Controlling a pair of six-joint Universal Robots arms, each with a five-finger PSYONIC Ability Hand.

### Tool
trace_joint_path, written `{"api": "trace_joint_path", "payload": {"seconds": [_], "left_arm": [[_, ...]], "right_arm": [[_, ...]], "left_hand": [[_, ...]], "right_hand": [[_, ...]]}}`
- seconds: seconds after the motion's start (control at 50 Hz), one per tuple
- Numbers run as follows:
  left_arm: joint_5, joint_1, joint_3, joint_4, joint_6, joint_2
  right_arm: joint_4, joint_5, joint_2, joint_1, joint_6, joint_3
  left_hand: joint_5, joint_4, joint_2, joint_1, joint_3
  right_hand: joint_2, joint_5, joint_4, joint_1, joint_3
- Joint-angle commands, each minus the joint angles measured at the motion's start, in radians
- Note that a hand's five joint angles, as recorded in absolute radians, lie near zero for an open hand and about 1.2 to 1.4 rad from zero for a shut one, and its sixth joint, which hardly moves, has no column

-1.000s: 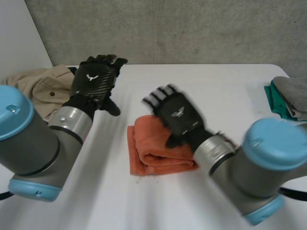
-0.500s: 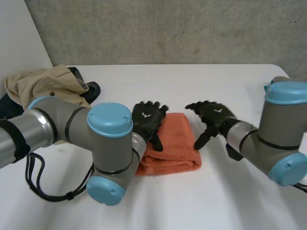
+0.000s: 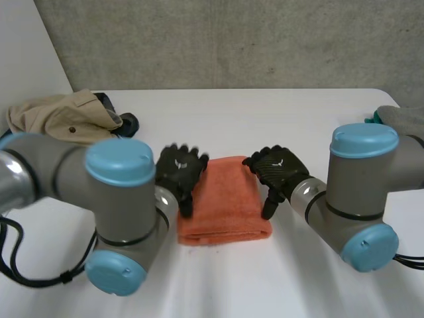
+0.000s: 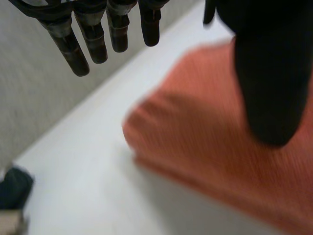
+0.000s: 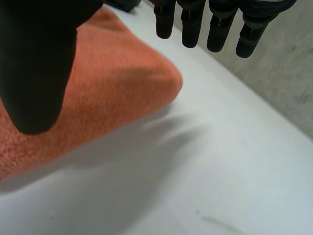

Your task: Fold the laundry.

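Head view: a folded orange towel (image 3: 225, 199) is lying in the middle of the white desk (image 3: 265, 119). The left hand (image 3: 180, 173) is sitting at one side edge of it and the right hand (image 3: 277, 169) at the opposite edge, so the two are bracketing the bundle. A beige garment (image 3: 59, 116) is lying crumpled at the far corner on the left arm's side. A grey and green pile (image 3: 397, 122) is resting at the desk edge on the right arm's side.

Left wrist view: the fingers (image 4: 95, 44) are reaching straight out over bare desk beyond the towel's rounded corner, and the thumb (image 4: 266, 88) is hanging apart from them above the cloth. The hand is spread and gripping nothing.

Right wrist view: this hand is doing the same, fingers (image 5: 191, 29) straight past the towel's corner and thumb (image 5: 36, 73) over the orange pile, holding nothing.

Squeezing in from both sides is likely risking a buckled bundle. A thumb catching only the top layer could be peeling the fold open.
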Motion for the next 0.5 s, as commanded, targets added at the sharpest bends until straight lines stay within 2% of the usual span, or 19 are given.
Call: {"api": "trace_joint_path", "payload": {"seconds": [0.02, 0.14, 0.22, 0.5], "left_arm": [[0.25, 0.054, 0.01, 0.001, -0.055, 0.158], [0.558, 0.129, 0.048, -0.062, -0.152, 0.196], [0.64, 0.155, 0.071, -0.139, -0.174, 0.196], [0.641, 0.151, 0.066, -0.147, -0.18, 0.193]], "right_arm": [[-0.146, -0.001, -0.154, 0.047, -0.025, 0.199], [-0.307, -0.009, -0.177, 0.106, -0.027, 0.371], [-0.381, -0.012, -0.13, 0.112, -0.028, 0.402], [-0.488, -0.011, 0.005, 0.11, -0.097, 0.356]], "left_hand": [[0.015, 0.035, 0.03, 0.045, 0.025], [0.021, 0.04, 0.036, 0.051, 0.031], [0.015, 0.035, 0.03, 0.045, 0.025], [0.024, 0.043, 0.039, 0.054, 0.034]], "right_hand": [[-0.042, -0.048, -0.044, -0.051, -0.042], [-0.042, -0.048, -0.044, -0.051, -0.042], [-0.042, -0.048, -0.044, -0.051, -0.042], [0.023, 0.018, 0.022, 0.015, 0.024]]}}
